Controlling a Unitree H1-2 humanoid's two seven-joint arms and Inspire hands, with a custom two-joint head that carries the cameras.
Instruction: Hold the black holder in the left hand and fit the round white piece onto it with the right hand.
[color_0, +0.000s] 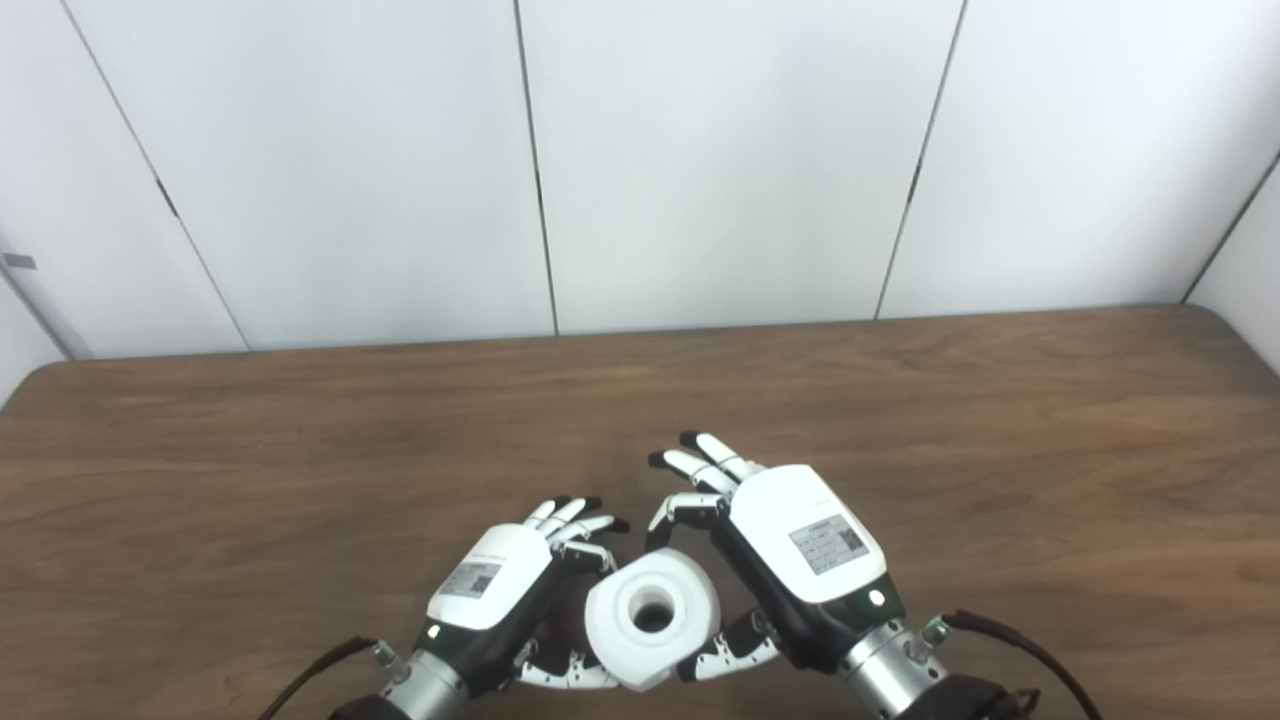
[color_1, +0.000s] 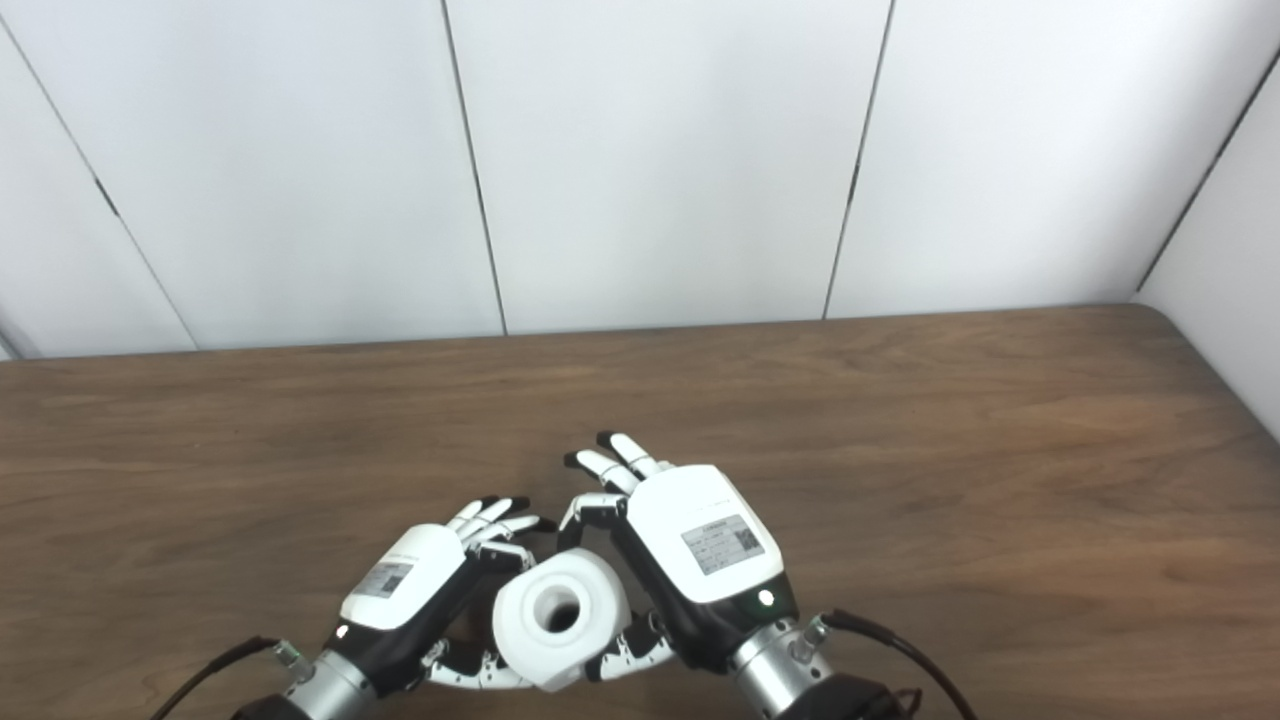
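Observation:
The round white piece (color_0: 690, 595), a thick ring with a hole in its middle, sits between my two hands near the table's front edge. My right hand (color_0: 800, 550) grips it from the right, one finger curled over its top and the thumb under it, the other fingers spread. My left hand (color_0: 495, 590) presses in from the left, a curled finger and the thumb reaching to the ring's side. No black holder shows in either view; whatever lies behind the ring (color_1: 590, 600) is hidden.
The brown wooden table (color_0: 1000, 450) stretches wide to both sides and back to a white panelled wall (color_0: 700, 150). Black cables trail from both wrists at the bottom edge. No other object shows on the table.

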